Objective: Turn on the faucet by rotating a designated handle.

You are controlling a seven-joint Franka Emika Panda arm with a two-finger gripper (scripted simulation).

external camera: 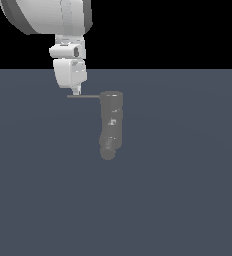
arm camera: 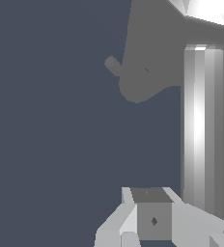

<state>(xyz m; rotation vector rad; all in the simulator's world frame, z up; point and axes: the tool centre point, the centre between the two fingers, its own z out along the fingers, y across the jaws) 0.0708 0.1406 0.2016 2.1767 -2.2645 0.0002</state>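
Grey and thin, the handle (external camera: 84, 96) sticks out from the top of the faucet (external camera: 110, 122) toward 9 o'clock in the exterior view. The white jaws (external camera: 76, 91) come down right onto its far tip, touching or almost touching. I cannot tell if the jaws are spread or pressed together. All around lies flat blue-grey floor (external camera: 188, 200) with lots of room.

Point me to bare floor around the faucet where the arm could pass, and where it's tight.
Bare: the ground on the exterior view's right of the faucet, and everything below its knob end. Tight: the exterior view's left of the cylinder top, where the handle sticks out and the gripper hangs at it.
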